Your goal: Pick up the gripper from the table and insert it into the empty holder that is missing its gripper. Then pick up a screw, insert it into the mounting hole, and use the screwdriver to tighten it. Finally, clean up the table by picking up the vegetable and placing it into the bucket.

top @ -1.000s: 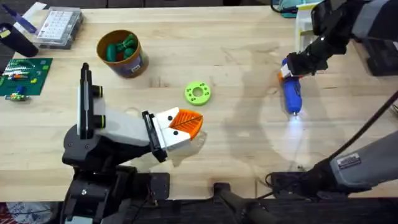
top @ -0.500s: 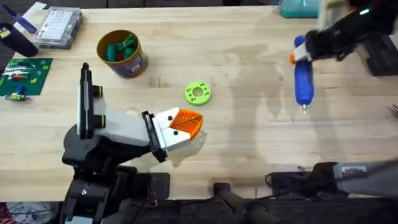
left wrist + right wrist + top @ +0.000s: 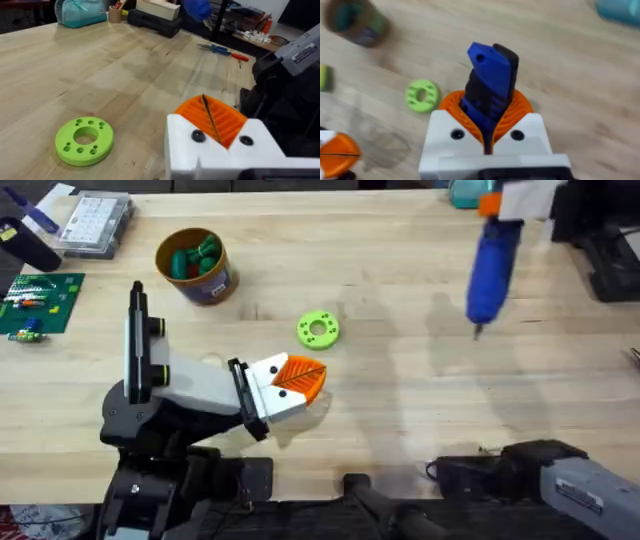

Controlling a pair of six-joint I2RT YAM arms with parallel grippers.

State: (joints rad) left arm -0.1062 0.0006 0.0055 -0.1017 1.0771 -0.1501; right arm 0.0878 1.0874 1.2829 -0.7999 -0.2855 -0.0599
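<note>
Right pincer (image 3: pixel 487 137) grasps the screwdriver (image 3: pixel 492 272) above the far right of the bench (image 3: pixel 400 400).

The blue screwdriver hangs in the air, its thin bit pointing down toward the planks, its body clamped between the orange ribbed pads (image 3: pixel 512 112) as the right wrist view shows. The left pincer (image 3: pixel 297 383) rests low near the bench's middle, its pads pressed together on nothing. Just beyond it lies the lime-green disc (image 3: pixel 318 330). The bucket (image 3: pixel 192 265) stands at the far left with green toy pieces (image 3: pixel 190 258) inside; whether the yellow vegetable is among them cannot be told. A circuit board (image 3: pixel 35 302) and a clear parts box (image 3: pixel 92 222) sit at the left edge.
</note>
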